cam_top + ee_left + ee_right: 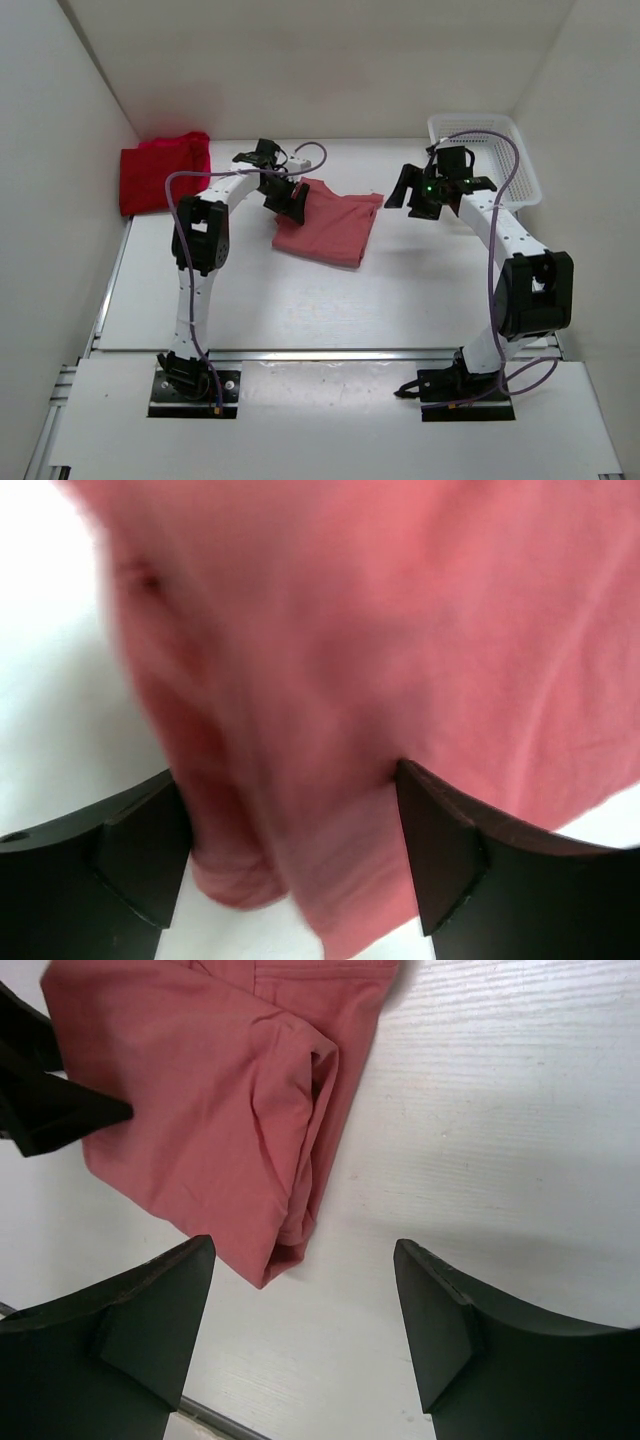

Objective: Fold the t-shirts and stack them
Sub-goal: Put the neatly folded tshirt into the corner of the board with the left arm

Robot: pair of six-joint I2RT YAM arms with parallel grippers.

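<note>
Bright, even overhead light washes the white worktop [300, 300]; shadows fall faint and soft. At the left wrist the pink shirt [400, 630] is badly blurred; the right wrist's view is crisp.

A white plastic mesh basket [475, 118] is sitting upright at the far right corner of the white table [330, 300], with its long side lying close to the right wall [600, 150]. Its near end is partly hidden in the overhead view. The table is showing a fine lined grain in the right wrist view. White panels are enclosing the work area: a back wall [320, 60] and a left wall [50, 150] are meeting the table at its far and side edges. An aluminium rail [102, 300] is running along the table's left edge. A second rail [330, 353] is crossing its near edge, bordering a white front board [330, 420].
</note>
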